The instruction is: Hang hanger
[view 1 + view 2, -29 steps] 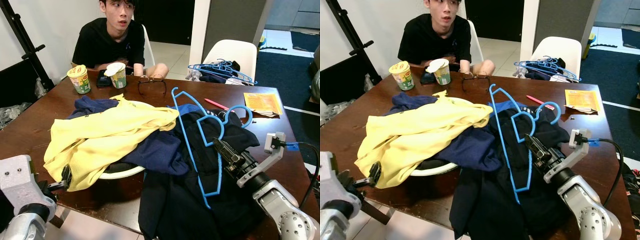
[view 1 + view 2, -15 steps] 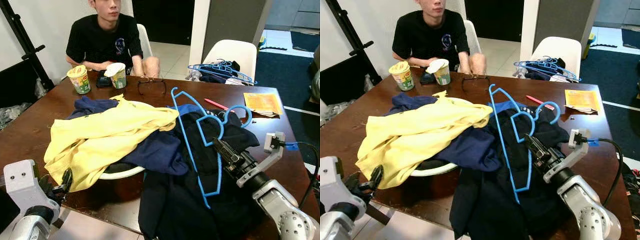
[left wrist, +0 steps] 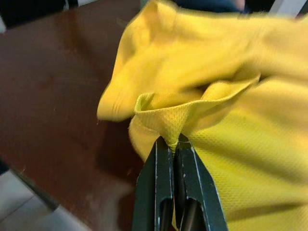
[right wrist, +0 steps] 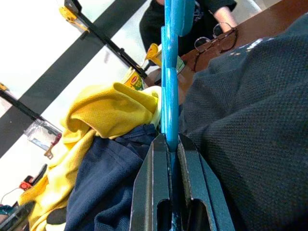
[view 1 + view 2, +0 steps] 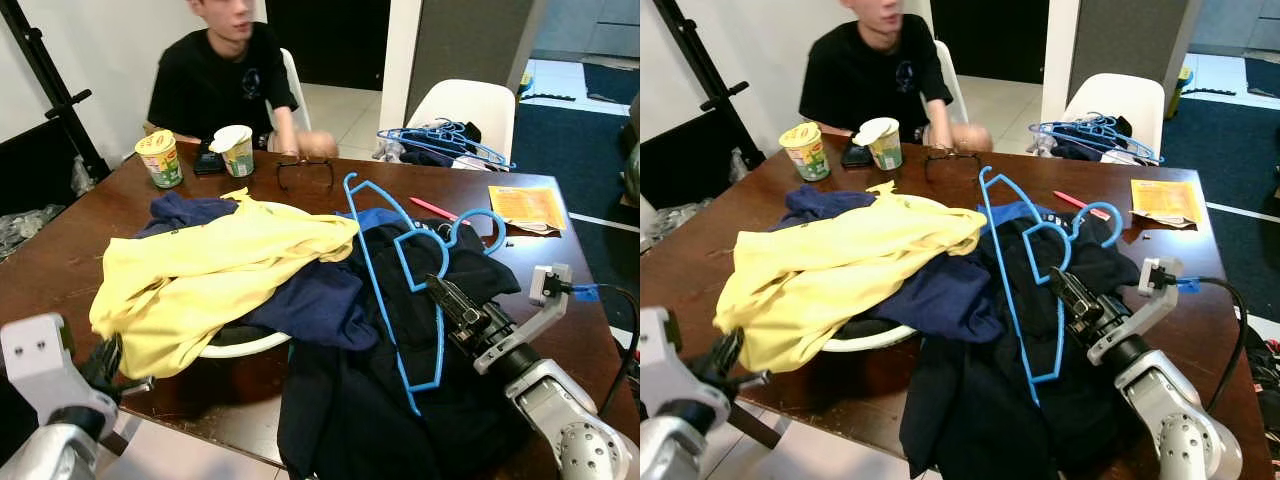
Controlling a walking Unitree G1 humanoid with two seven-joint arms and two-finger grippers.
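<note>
Left eye view: you see the blue hanger point(image 5: 400, 290) lying across the dark garment point(image 5: 400, 400) on the table point(image 5: 60, 250), just beside the yellow shirt point(image 5: 200, 270). Your right end effector point(image 5: 448, 300) grips its shoulder arm, likely to lift it free for hanging. A person point(image 5: 222, 85) sits beyond the shirt.

Left wrist view: your left end effector point(image 3: 173, 144) is closed, pinching a fold of the yellow shirt's edge, probably to hold the cloth back.

Right wrist view: the black fingers point(image 4: 154, 187) clamp tight on the hanger's blue bar, with the yellow shirt behind it.
</note>
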